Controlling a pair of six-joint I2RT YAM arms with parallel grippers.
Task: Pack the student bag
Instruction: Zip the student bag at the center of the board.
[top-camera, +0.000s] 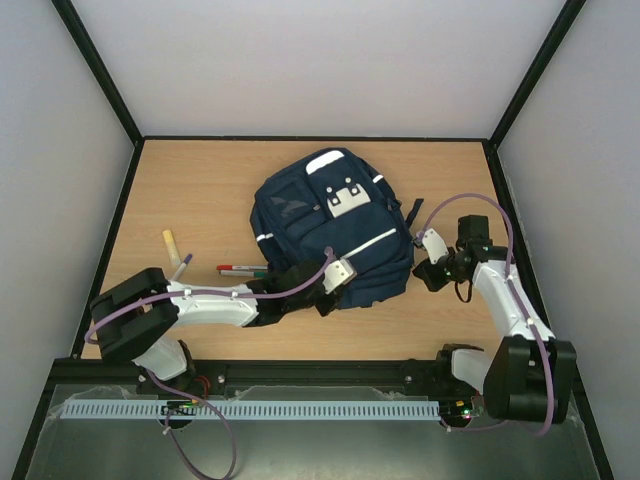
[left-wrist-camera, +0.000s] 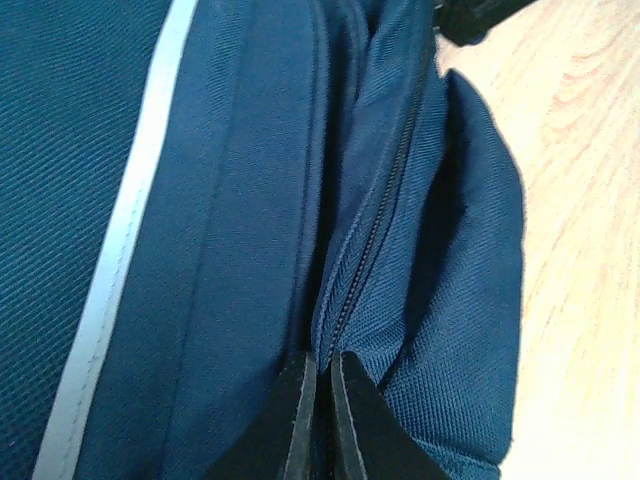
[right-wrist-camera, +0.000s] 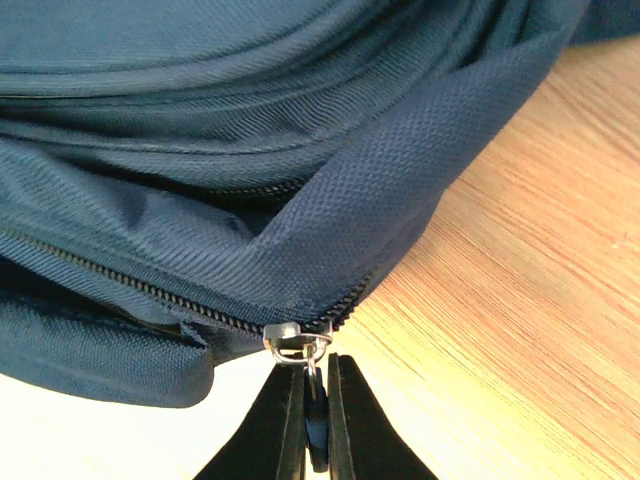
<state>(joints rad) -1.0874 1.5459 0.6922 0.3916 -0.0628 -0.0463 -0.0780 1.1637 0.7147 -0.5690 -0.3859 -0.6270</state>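
The student bag (top-camera: 320, 215) lies flat near the centre of the tabletop (top-camera: 200, 190), front pockets facing up, top end toward the near edge. The left arm reaches across from the near left corner to the near edge of the bag. The left pincer (left-wrist-camera: 322, 372) is pressed together, its tips set against the navy fabric where a closed zipper line (left-wrist-camera: 375, 225) runs down to them; whether any fabric is caught between the tips cannot be told. A white stripe (left-wrist-camera: 120, 250) runs along the panel to the left of that seam. The right arm meets the bag at its near right edge. The right pincer (right-wrist-camera: 315, 385) is pressed together on the blue zipper pull (right-wrist-camera: 316, 425), which hangs from a metal slider (right-wrist-camera: 290, 342) at the edge of the bag, just above the wood surface. Two markers (top-camera: 240, 269) lie just left of the bag, and a cream-coloured stick (top-camera: 172, 245) lies farther left.
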